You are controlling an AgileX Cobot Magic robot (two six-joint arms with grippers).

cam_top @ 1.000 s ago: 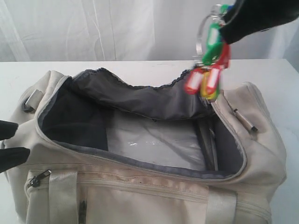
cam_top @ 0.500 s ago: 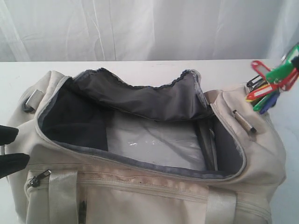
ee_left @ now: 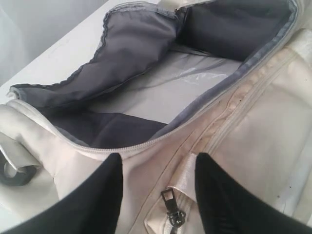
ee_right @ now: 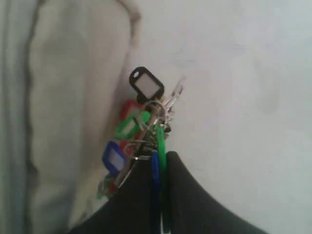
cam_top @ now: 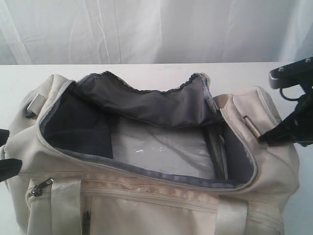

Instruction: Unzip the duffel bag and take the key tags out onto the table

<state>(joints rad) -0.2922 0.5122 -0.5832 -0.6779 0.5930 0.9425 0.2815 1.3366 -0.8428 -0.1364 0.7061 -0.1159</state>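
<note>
The cream duffel bag (cam_top: pixel 146 205) lies unzipped on the white table (cam_top: pixel 146 71), its dark grey lining and pale bottom exposed. My right gripper (cam_top: pixel 286 132) hangs low just past the bag's right end. In the right wrist view it (ee_right: pixel 158 165) is shut on the key tags (ee_right: pixel 141 126): a blue and a green tag are pinched between the fingers, while red, green, blue and black ones dangle over the table (ee_right: pixel 243 97) beside the bag's end wall (ee_right: pixel 73 73). The exterior view hides the tags. My left gripper (ee_left: pixel 158 168) is open at the bag's front left corner (ee_left: pixel 253 122), holding nothing.
A side-pocket zipper pull (ee_left: pixel 170 214) sits between the left fingers. A black D-ring (ee_left: pixel 14 173) hangs at the bag's left end. A white curtain (cam_top: pixel 156 29) backs the table. The bag's strap (cam_top: pixel 66 208) runs down the front.
The right gripper carried the key tags from above the bag's back right out to the right and down beside the bag's end. The left gripper drew slightly left.
</note>
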